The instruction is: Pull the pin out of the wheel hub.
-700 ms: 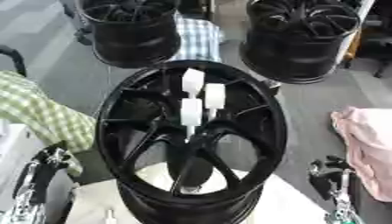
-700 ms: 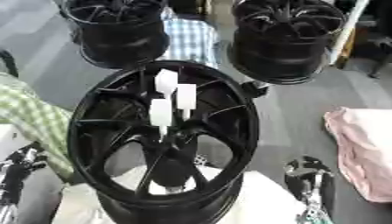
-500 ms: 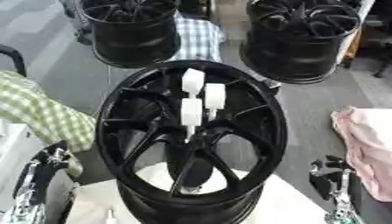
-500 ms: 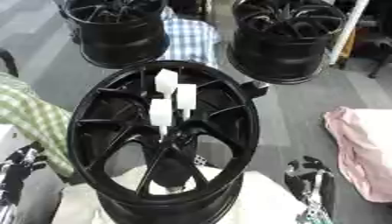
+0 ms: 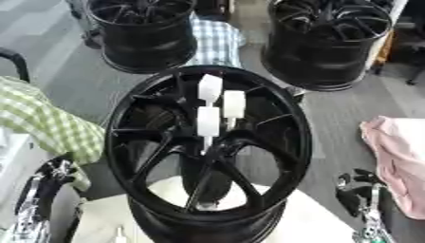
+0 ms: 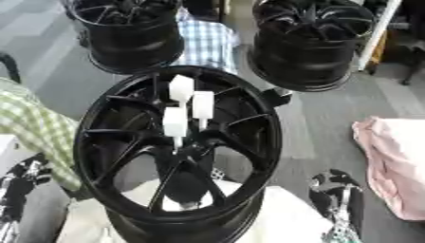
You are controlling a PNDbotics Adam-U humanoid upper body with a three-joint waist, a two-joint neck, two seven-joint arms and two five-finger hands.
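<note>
Black wheel hub (image 5: pixel 207 152) lies flat; three white-headed pins (image 5: pixel 207 121) stand upright, apparently near its centre.

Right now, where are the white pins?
In the left eye view, three white-headed pins stand clustered near the centre of the nearest black wheel hub, just above where its spokes meet.
</note>
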